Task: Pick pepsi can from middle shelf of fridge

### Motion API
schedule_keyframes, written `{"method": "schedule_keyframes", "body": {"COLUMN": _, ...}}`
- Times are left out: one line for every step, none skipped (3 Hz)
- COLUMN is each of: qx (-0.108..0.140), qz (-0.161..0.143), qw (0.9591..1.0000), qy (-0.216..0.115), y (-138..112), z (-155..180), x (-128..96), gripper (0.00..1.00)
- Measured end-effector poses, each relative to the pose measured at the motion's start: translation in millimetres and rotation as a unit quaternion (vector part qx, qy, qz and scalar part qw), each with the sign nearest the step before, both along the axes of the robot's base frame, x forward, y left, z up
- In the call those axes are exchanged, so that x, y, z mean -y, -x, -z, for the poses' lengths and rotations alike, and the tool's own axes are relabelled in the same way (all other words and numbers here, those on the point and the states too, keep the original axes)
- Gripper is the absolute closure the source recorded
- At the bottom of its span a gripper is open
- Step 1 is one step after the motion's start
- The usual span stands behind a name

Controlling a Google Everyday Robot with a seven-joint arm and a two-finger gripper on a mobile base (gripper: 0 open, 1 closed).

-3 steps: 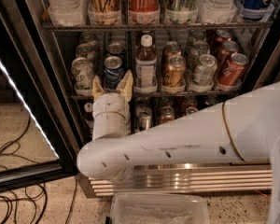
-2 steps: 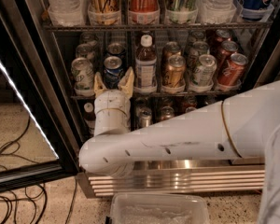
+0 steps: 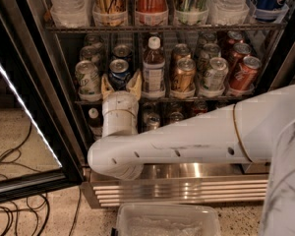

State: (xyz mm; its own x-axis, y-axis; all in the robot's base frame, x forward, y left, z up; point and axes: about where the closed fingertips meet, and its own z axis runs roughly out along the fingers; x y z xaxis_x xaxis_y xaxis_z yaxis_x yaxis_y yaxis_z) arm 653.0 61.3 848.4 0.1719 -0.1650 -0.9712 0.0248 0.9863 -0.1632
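Jaws spread apart — the gripper (image 3: 121, 86) flanks the pepsi can (image 3: 119, 69) on the middle shelf (image 3: 211, 101).

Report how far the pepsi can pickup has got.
Done: the fridge is open and the gripper is at the middle shelf. In hand: its open fingers stand either side of the pepsi can, which sits on the shelf. Left: shut on the can, lift it, draw it out.
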Motion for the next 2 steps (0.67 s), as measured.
{"method": "schedule_keyframes", "body": {"qx": -0.009, "qz": -0.008, "qw": 0.9999, "qy": -0.007, "y": -9.7, "z": 4.6, "x": -1.5, "gripper": 0.32}}
{"method": "schedule_keyframes", "body": {"qx": -0.015, "qz": -0.014, "qw": 0.9996, "qy": -0.018, "y": -17.9, "z": 7.2, "x": -1.7, "gripper": 0.44}}
